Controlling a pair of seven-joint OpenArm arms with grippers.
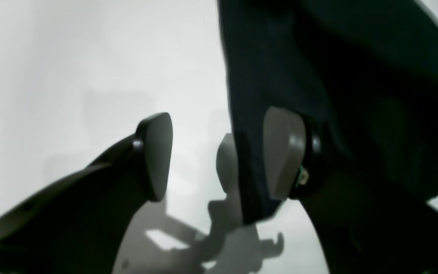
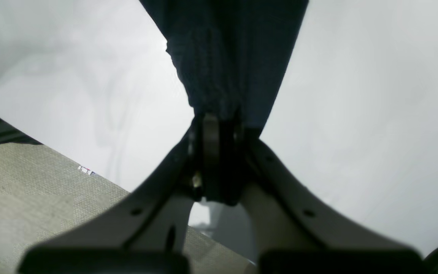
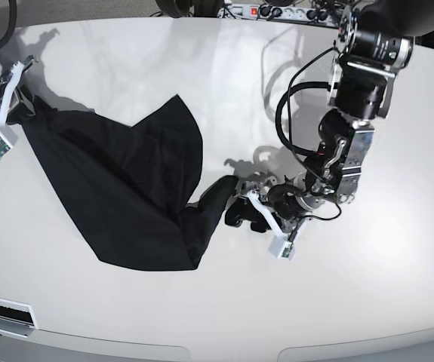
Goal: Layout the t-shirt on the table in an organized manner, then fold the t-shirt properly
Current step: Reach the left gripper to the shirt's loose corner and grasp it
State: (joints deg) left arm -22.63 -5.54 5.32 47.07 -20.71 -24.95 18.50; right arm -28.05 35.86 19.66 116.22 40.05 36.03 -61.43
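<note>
The black t-shirt (image 3: 126, 188) of soft, thin fabric lies rumpled on the glossy white table (image 3: 224, 68), its long axis running from one gripper to the other. The right gripper (image 2: 219, 152) is clamped on a bunched edge. The left gripper (image 1: 222, 152) stands wide apart; cloth drapes against one pad, seemingly ungripped.
</note>
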